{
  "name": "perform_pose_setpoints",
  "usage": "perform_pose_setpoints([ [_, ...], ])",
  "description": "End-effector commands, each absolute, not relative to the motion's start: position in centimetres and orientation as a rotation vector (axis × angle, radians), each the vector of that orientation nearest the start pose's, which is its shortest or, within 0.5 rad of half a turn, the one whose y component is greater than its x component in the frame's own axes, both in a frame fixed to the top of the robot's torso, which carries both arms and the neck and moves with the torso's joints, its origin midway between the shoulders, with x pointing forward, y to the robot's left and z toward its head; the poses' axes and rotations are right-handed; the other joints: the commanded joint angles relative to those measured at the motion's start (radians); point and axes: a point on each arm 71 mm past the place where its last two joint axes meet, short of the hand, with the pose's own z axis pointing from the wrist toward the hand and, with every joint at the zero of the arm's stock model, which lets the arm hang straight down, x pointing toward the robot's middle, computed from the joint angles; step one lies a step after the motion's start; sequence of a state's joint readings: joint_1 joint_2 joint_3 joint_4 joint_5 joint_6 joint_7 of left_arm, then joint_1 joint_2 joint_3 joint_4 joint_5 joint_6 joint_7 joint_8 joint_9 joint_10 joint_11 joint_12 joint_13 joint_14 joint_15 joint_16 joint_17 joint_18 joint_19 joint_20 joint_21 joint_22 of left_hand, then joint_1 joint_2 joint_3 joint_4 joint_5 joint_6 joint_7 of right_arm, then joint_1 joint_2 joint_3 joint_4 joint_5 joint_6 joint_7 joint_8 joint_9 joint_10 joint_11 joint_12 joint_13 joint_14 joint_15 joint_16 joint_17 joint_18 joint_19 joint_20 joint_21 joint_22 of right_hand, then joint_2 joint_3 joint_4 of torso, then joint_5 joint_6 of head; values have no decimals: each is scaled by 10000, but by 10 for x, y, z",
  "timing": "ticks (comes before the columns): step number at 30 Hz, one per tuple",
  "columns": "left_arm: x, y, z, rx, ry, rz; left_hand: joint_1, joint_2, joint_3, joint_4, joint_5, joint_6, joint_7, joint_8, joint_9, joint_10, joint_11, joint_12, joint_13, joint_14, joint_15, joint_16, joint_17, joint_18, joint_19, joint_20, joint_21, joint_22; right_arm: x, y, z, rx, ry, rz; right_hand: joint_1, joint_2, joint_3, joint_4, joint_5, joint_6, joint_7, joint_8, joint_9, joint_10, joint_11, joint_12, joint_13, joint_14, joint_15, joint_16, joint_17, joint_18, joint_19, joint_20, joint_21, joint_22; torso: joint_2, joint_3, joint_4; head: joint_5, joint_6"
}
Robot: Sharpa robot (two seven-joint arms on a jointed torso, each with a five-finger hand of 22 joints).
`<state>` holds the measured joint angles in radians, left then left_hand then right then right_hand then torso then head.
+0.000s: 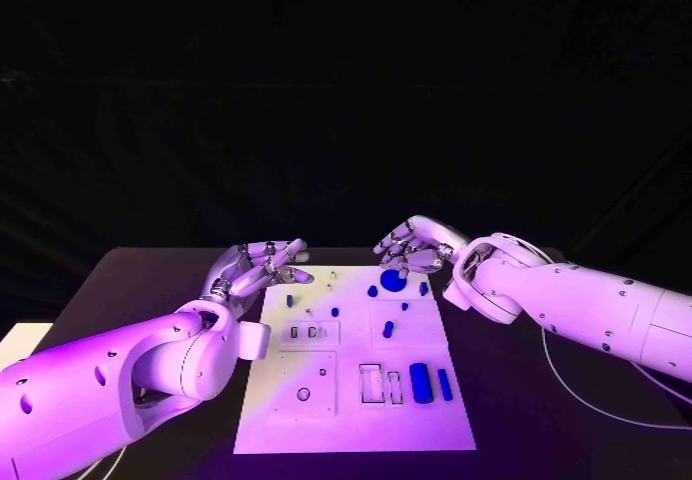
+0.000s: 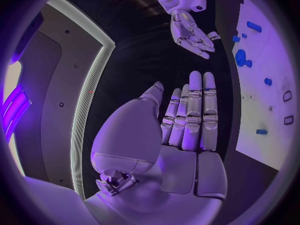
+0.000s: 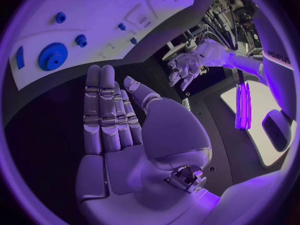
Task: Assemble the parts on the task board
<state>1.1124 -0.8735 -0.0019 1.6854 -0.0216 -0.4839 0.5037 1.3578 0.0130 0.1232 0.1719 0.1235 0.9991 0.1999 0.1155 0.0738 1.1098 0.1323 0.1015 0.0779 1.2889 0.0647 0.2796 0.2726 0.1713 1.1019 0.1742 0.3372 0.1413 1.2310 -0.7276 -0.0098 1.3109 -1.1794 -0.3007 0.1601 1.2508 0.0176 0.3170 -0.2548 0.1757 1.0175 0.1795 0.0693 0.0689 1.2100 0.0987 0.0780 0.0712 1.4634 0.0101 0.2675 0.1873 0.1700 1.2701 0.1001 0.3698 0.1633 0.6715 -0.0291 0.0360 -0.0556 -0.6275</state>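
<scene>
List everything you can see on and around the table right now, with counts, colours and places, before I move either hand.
Task board: one, white, flat in the middle of the table, between the two arms.
Gear: one, blue, toothed disc, on the board's far end near the right hand.
Long bars: two, blue, lying side by side at the board's near right part.
Small parts: several, blue, scattered over the board's far half; exact count cannot be told.
Table: one, black, under the board.
Cable: one, pale, on the table under the right arm.
Left hand: silver, open, holding nothing, at the board's far left corner.
Right hand: silver, open, holding nothing, above the board's far end near the gear.
</scene>
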Motion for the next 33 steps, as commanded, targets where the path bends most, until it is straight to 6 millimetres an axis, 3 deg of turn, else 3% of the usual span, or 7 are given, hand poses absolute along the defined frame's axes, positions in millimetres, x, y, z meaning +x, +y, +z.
perform_pose_setpoints([
  [1, 444, 183, -182, -11903, 13349, -16170, -60, 30, 86, -8, 45, 86, -16, -66, 10, 77, 10, -43, 19, 49, -10, 127, 150, 114, 86, -20, 65, 35, 531, -191, -169, -2651, 16787, 6339, -77, -131, -116, 125, -60, 60, -96, -19, -15, 181, -106, -5, 19, 518, -113, 559, 410, 146, 268, -165, 323, 168, 254, -31, 66, -55, 87],
  [4, 441, 180, -180, -11960, 13444, -16414, -75, 16, 97, -8, 44, 85, -12, -106, 6, 84, 9, -81, 20, 36, -19, 237, 290, 107, 108, -37, 113, 64, 535, -187, -166, -3283, 16858, 5642, -235, -142, -155, 346, -98, 31, -175, -44, -24, 186, -133, -83, 11, 447, -114, 986, 784, 111, 401, -205, 553, 288, 328, -48, 89, -78, 40],
  [8, 439, 178, -177, -11965, 13499, -16593, -83, 9, 111, -12, 45, 63, 4, -152, 0, 59, 21, -125, 18, 10, -17, 341, 417, 101, 119, -45, 155, 90, 538, -182, -163, -4002, 16850, 4914, -166, -211, -17, 456, -64, 115, -274, -32, -15, 125, -151, -129, -10, 504, -202, 2149, 1553, 102, 676, -287, 1042, 554, 440, -62, 122, -113, 121],
  [14, 434, 173, -173, -11942, 13624, -16852, -96, -1, 139, -30, 44, 6, 35, -233, -6, -12, 43, -184, 8, -34, -17, 622, 699, 92, 167, -59, 280, 167, 540, -175, -162, -4703, 16803, 4222, -229, -391, 246, 693, -50, 136, -266, -39, -15, -109, -198, -129, -25, 400, -209, 3542, 2538, 84, 761, -321, 1747, 977, 581, -92, 159, -213, 163],
  [21, 428, 169, -171, -11940, 13770, -17060, -104, 2, 145, -30, 45, 3, 39, -240, -5, -22, 48, -184, 6, -74, -11, 657, 742, 89, 155, -58, 291, 175, 540, -171, -163, -5089, 16817, 3985, -175, -562, 583, 890, -69, 224, -264, -25, -5, -293, -166, -139, -33, 401, -201, 5751, 4779, 66, 716, -276, 2537, 1475, 702, -149, 224, -217, 156],
  [33, 427, 169, -170, -12048, 13812, -17043, -141, -4, 151, -30, 45, -64, 72, -287, -9, -96, 78, -199, -7, -211, 13, 779, 890, 80, 99, -46, 325, 204, 539, -164, -166, -5427, 17094, 4020, -105, -668, 854, 1061, -92, 269, -325, -26, -2, -434, -148, -133, -62, 368, -151, 6938, 5939, 62, 493, -180, 3204, 1917, 822, -165, 264, -214, 75],
])
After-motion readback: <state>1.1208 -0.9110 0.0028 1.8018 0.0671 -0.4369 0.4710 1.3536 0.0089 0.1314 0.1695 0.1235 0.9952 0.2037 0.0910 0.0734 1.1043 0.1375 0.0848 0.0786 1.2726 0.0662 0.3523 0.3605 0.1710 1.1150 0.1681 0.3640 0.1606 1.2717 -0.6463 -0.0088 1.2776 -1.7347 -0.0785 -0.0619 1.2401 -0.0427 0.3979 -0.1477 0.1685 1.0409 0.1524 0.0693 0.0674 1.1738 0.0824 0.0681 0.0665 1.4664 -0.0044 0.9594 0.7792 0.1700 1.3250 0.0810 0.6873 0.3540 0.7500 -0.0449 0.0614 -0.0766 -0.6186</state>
